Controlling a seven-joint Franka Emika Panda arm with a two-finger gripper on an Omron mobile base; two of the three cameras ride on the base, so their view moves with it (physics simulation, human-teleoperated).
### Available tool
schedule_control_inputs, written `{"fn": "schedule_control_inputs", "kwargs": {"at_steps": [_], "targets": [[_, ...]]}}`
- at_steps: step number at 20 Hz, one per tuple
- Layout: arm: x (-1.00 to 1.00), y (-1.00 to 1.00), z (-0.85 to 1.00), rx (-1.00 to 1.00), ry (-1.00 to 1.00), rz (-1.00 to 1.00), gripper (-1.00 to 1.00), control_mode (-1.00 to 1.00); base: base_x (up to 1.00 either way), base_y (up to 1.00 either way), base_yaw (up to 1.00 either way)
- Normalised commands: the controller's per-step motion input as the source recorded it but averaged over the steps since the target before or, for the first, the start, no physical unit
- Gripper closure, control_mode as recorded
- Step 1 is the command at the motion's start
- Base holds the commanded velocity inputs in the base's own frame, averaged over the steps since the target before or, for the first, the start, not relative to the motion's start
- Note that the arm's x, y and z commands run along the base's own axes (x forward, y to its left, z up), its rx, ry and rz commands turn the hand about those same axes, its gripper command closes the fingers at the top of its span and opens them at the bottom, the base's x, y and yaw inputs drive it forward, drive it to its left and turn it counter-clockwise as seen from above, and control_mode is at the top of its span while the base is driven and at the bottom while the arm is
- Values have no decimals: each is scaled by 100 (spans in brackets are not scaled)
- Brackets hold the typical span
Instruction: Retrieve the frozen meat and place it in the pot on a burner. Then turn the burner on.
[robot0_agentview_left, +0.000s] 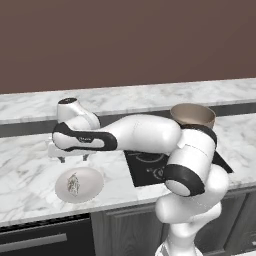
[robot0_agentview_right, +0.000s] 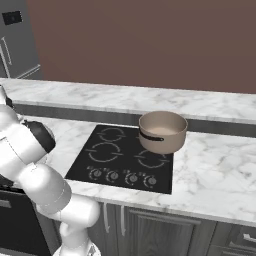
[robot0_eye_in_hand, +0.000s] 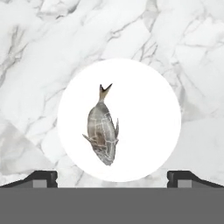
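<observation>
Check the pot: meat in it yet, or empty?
Empty. The pot shows a bare beige inside; the frozen meat lies on the white dish below the open gripper.

Even, soft rendered light, faint shadows, slightly low-resolution blur, white dish (robot0_eye_in_hand: 144, 109) perhaps overexposed

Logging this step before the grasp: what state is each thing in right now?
frozen meat: lying in the white dish, not gripped.
white dish: on the marble counter, left of the cooktop.
pot: upright on the cooktop, empty, no lid.
gripper: fingers open, above the dish.
</observation>
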Motion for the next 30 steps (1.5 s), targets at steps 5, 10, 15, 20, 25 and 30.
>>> {"fn": "schedule_control_inputs", "kwargs": {"at_steps": [5,10,15,20,25,30], "targets": [[13,15,-36,-8,-2,0,-100,-100,0,0,0],[4,15,-30,0,0,0,-100,-100,0,0,0],[0,6,-40,0,2,0,-100,-100,0,0,0],[-16,0,-34,0,4,-3,-100,-100,0,0,0],[-35,-3,-27,0,1,-7,-100,-100,0,0,0],[-24,-26,-23,0,0,-7,-100,-100,0,0,0]]}}
